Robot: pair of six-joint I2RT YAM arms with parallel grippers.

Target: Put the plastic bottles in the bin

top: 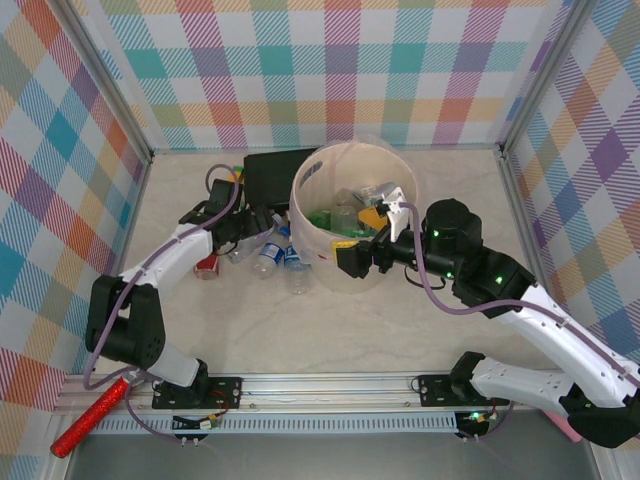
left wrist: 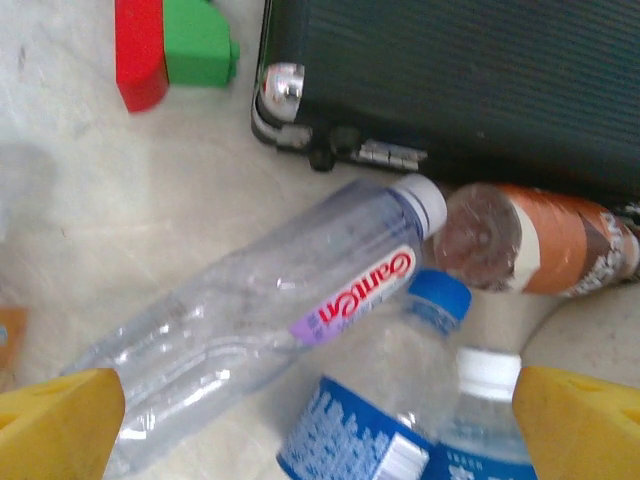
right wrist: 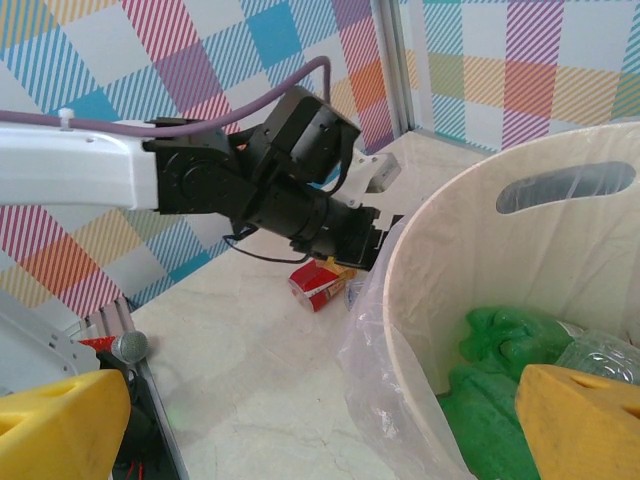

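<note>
Plastic bottles (left wrist: pixel 300 300) beneath left gripper (left wrist: pixel 320 425)

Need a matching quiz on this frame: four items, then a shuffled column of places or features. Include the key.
1. Ganten bottle
2. orange-labelled bottle
3. green bottles
4. red block

A. inside the bin
B. right beside a green block
C. lying along the black box
D. clear, with a white cap

Pairs: 1-D, 2-C, 3-A, 4-B

green bottles (right wrist: pixel 497 398), beige bin (right wrist: pixel 470 262)
</note>
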